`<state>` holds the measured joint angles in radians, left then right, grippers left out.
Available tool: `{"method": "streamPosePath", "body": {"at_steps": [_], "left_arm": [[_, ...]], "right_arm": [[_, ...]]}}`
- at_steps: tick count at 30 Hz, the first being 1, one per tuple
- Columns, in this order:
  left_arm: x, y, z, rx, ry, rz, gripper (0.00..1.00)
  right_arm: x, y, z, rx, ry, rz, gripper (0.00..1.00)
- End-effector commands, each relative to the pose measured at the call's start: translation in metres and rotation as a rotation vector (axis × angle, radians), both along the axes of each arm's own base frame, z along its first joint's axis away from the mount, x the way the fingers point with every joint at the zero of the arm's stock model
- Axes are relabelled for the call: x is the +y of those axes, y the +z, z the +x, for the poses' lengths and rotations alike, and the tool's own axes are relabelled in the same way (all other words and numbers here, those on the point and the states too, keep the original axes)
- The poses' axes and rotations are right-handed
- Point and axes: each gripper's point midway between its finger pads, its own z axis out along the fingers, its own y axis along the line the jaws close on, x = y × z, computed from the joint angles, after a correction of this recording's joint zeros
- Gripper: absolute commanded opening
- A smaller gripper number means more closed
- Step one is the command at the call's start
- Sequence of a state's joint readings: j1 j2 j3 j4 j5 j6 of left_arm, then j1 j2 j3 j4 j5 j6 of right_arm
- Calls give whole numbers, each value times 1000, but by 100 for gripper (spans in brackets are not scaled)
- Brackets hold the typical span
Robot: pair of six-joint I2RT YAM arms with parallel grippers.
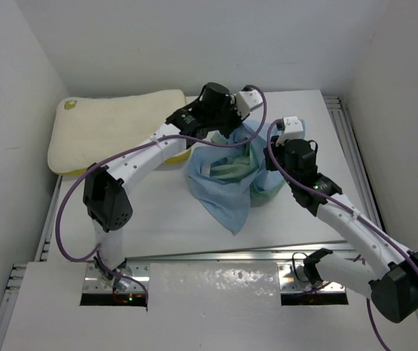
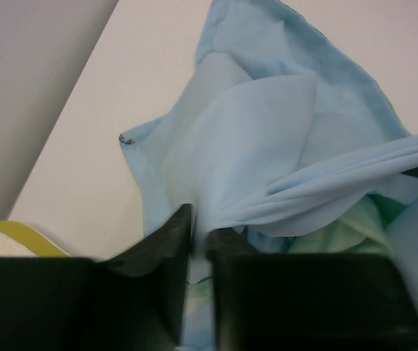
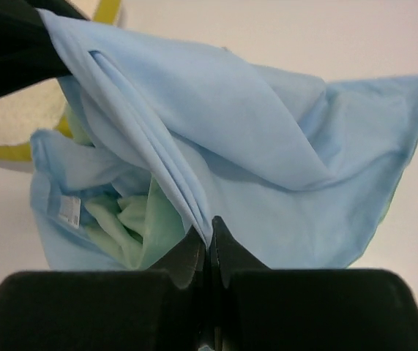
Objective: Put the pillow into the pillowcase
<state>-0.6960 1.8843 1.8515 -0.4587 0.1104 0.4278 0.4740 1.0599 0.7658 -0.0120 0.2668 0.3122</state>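
Note:
The cream pillow (image 1: 113, 128) lies flat at the back left of the table, and its yellow-seamed corner shows in the wrist views (image 2: 11, 240) (image 3: 15, 121). The pillowcase (image 1: 227, 183) is bunched in the middle, light blue outside with sea-green folds inside (image 3: 132, 219). Both grippers hold it up by its upper edge. My left gripper (image 2: 199, 232) is slightly open around a fold of the light-blue cloth (image 2: 267, 139), just right of the pillow. My right gripper (image 3: 211, 228) is shut on the opposite edge of the cloth (image 3: 267, 146). A taut band of cloth runs between the two.
White walls close in on the left, back and right of the table (image 1: 157, 212). A metal rail (image 1: 351, 139) runs along the right edge. The left arm (image 1: 143, 157) reaches across the pillow's near right corner. A white label (image 3: 66, 208) is sewn inside the case.

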Motion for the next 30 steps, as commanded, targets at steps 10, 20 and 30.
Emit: {"method": "streamPosePath", "body": {"at_steps": [10,20,30], "left_arm": [[75,68,13,176,12,-296,100],[311,-15,64,154,521,72,100],[346,-88,7,-182,42,717,100]], "right_arm": [[1,-26,1,222,-61,44,0],[25,-26,33,300,-41,40,0],[39,-33,37,311,10,74,0]]}}
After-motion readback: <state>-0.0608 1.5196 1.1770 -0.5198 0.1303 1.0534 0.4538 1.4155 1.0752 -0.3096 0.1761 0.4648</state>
